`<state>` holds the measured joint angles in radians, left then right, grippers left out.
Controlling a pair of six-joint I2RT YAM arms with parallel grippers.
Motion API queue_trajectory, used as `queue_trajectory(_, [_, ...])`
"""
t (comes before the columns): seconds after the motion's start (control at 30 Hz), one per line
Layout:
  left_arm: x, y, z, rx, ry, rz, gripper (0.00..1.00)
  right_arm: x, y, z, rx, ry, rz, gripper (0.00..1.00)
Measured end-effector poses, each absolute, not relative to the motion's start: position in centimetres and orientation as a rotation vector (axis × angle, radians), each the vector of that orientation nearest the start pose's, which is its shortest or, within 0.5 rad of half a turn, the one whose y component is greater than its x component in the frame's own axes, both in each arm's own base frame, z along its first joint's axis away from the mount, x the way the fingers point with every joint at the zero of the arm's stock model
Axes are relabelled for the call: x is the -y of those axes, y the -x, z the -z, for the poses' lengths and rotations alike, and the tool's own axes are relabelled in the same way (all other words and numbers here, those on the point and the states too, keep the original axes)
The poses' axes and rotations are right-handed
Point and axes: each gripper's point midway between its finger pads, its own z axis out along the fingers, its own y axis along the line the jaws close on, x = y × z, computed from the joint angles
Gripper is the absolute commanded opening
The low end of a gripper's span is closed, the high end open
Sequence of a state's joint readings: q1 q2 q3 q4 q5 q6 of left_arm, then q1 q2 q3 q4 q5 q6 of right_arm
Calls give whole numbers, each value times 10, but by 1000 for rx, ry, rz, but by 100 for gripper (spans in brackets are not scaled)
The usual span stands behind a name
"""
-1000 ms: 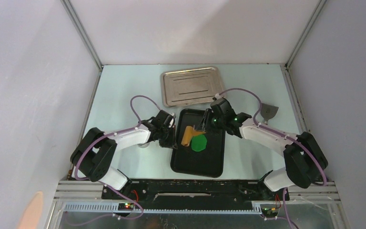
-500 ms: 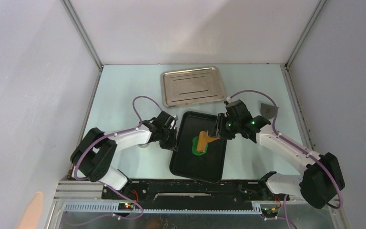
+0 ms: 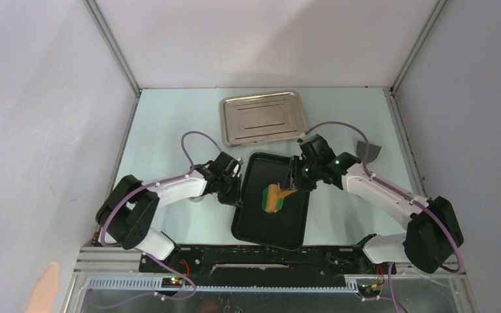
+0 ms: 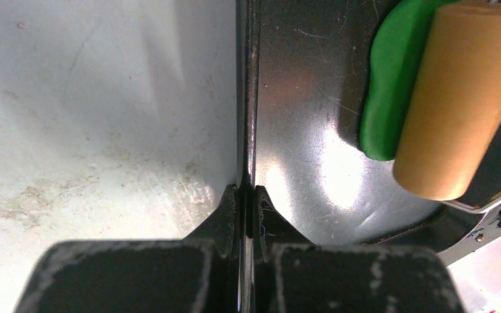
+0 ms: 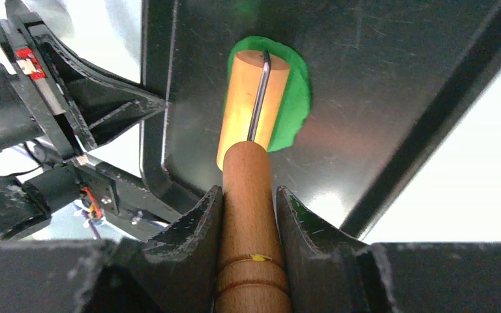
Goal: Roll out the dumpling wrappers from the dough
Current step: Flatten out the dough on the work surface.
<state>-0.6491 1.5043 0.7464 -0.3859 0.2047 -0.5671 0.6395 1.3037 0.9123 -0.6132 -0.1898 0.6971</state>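
I count two arms, the left arm at lower left and the right arm at lower right. Two trays: one black tray at centre, one steel tray above it. One roller and one dough, both mid-frame. One grey scraper at middle right.

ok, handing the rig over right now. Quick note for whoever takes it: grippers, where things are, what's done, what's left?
The left gripper is shut on the left rim of the black tray, pinning it.
The right gripper is shut on the handle of the roller; the roller head lies on the dough.
The dough sits in the black tray, flattened to an oval, partly under the roller. The steel tray is at the far side.
Done: first flattening.
Left: roll thinner. No round wrapper is in view.
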Motion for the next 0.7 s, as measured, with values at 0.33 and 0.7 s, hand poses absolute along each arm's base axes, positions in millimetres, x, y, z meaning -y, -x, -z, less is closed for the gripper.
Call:
queue_trajectory(0.33, [220,-196,-18,-2840,-178,587,0,-250,-216,-103,-2742,-42,-755,0])
queue_trajectory(0.7, [220,-196,-18,-2839,-178,583,0,-232,-209,-102,-2728,-66,-676,0])
